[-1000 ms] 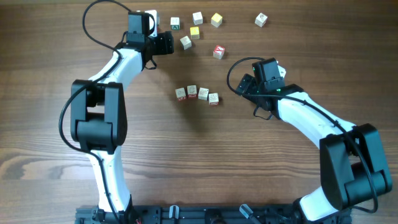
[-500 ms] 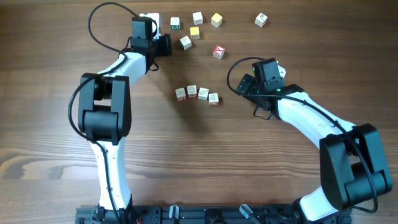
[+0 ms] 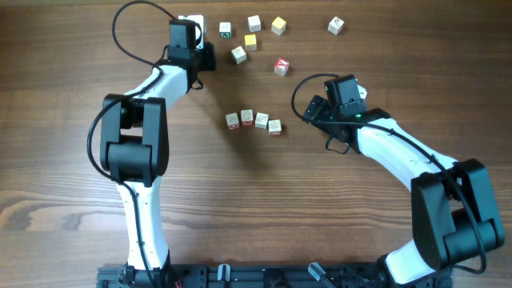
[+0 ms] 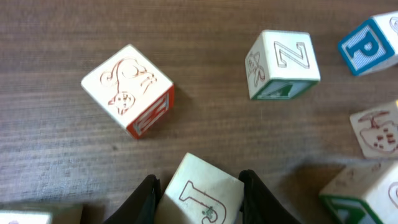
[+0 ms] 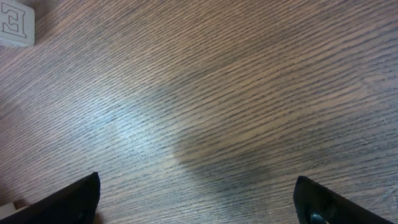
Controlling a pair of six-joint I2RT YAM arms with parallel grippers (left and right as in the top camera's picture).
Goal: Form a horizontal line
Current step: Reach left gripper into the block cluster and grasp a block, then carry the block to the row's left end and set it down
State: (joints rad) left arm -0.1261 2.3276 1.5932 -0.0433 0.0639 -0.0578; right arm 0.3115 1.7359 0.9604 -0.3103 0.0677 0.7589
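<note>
Two tools: left tool (image 4: 199,184) clamped on J-marked cube (image 4: 204,199), right tool (image 5: 198,200) wide apart above the table (image 5: 249,74).

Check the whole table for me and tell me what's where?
Surface: brown wooden table, no spills seen.
Job's things: the horizontal line has four cubes; the right-end one sits slightly lower.
Clutter: loose cubes scattered along the top, two yellow, one red.
Grippers: the left gripper straddles the J cube; whether it pinches is unclear. The right gripper is open, empty, over bare wood.
Cables: a black cable loops beside the left arm, another by the right.
Surroundings: black rail at the bottom edge; otherwise nothing seen.
</note>
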